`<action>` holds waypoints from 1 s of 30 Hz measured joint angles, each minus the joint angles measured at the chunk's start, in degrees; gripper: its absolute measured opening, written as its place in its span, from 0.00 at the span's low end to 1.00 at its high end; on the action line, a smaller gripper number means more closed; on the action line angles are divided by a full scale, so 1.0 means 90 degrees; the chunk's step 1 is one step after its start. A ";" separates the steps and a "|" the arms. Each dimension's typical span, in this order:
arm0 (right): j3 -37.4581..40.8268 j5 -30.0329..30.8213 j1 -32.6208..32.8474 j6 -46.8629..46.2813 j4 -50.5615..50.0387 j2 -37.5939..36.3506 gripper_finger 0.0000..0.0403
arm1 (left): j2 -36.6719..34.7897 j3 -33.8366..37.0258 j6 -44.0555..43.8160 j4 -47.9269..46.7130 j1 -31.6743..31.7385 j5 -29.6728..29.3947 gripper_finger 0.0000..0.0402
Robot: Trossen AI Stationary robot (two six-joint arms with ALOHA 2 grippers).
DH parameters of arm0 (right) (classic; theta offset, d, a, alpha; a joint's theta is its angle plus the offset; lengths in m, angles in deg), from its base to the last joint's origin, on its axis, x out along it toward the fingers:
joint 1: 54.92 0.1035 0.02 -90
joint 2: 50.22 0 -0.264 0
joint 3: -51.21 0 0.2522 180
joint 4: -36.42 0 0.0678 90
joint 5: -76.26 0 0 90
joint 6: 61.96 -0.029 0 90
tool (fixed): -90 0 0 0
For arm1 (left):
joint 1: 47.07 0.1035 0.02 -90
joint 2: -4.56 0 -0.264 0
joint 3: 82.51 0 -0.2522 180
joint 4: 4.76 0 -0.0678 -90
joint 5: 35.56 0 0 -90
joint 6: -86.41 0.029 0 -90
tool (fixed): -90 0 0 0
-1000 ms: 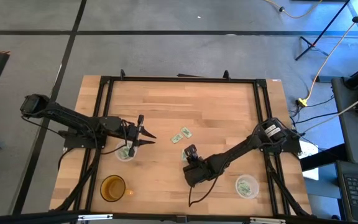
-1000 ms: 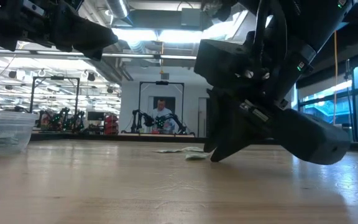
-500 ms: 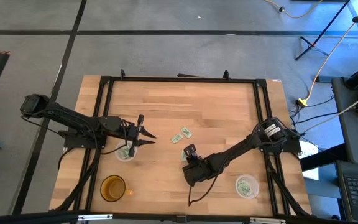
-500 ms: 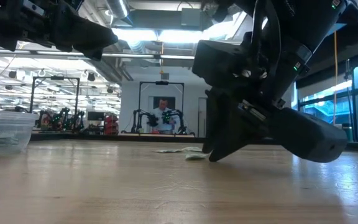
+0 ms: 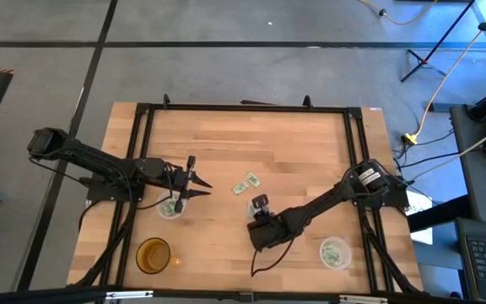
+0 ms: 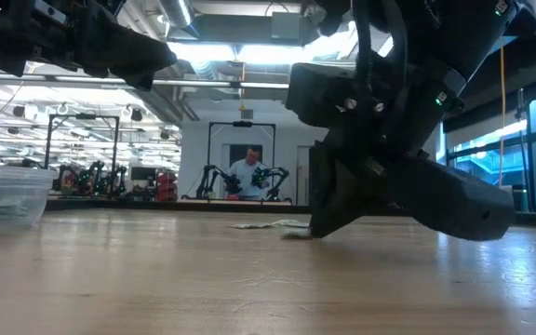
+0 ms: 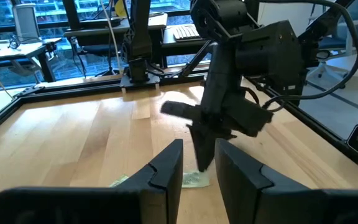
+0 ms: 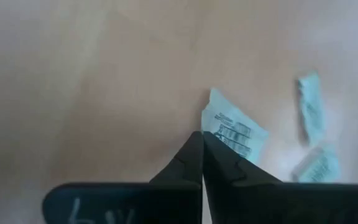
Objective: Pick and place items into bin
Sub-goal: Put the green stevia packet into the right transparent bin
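Right gripper (image 8: 202,144) fingertips closed on packet (image 8: 234,133) edge; grip unclear | left gripper (image 7: 197,163) parted, empty

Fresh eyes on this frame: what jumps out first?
The right gripper is down on the wooden table near its middle, fingers pinched on a pale green-and-white flat packet. The left gripper hovers above a clear round cup holding packets, left of centre.

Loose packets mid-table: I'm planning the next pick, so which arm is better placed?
Right. The right gripper is down at a packet, fingertips pinched on its edge; the left gripper hovers beside a clear cup.
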 joint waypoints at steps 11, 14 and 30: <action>-0.1417 0.0541 0.0761 -0.3039 -0.2785 -0.1183 0.00 | 0.0002 0.0002 0.0002 -0.0047 -0.0002 0.0000 0.22; -0.2010 0.0326 0.1022 -0.4997 -0.4616 -0.1260 0.00 | 0.0002 0.0002 0.0002 -0.0049 -0.0002 0.0000 0.22; -0.2427 -0.2428 0.3271 -1.2304 -0.7241 -0.1198 0.00 | 0.0002 0.0002 0.0185 -0.0071 -0.0002 0.0000 0.22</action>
